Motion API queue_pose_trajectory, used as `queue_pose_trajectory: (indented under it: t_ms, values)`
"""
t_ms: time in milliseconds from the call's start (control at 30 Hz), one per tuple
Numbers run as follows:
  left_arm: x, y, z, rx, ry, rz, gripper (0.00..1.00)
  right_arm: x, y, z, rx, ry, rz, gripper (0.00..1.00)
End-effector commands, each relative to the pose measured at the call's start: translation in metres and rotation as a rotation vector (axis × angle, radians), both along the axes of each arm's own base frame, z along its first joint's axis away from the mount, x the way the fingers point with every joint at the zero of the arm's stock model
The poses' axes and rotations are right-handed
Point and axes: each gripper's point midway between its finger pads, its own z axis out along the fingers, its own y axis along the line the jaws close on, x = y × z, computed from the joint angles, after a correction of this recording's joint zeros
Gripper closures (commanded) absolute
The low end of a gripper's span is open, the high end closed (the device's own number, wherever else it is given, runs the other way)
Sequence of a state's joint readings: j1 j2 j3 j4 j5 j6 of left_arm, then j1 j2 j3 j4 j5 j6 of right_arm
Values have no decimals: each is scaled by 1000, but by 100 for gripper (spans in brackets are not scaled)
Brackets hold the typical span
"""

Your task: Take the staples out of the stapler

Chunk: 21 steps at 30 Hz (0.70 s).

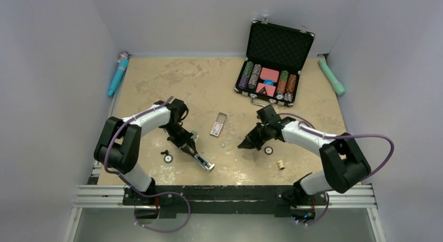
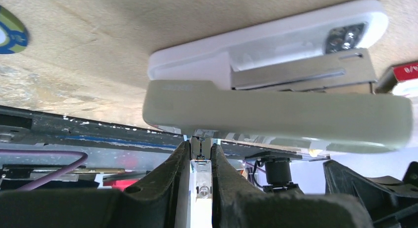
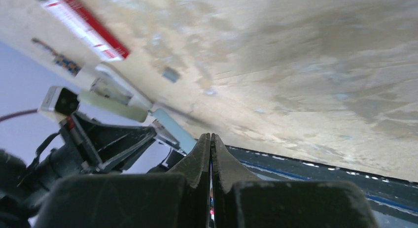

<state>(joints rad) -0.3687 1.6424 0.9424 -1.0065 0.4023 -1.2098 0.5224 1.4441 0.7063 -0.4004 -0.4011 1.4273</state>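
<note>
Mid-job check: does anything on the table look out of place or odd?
Two poker chips lie loose on the table, one by each arm, away from the open chip case. The stapler in the left fingers is open, its metal track showing. The right fingers are shut on nothing, with a tiny grey bit lying near them.

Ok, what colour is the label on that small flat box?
The label is red and white, clearest in the right wrist view.

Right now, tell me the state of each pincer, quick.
Left pincer: closed on the stapler.
Right pincer: closed, nothing visible in its grip.
</note>
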Motion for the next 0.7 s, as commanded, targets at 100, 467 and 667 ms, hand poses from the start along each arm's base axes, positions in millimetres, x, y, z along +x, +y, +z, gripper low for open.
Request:
queue_pose_trajectory:
  t_ms: [100, 467, 667]
  values:
    - [11, -24, 21, -140, -75, 8, 100, 54, 30, 78, 75, -409, 237, 100]
    - [51, -57, 111, -403, -379, 31, 100, 49, 29, 116, 87, -569, 387, 12]
    - [73, -91, 176, -715, -515, 80, 100, 52, 37, 142, 154, -673, 403, 16]
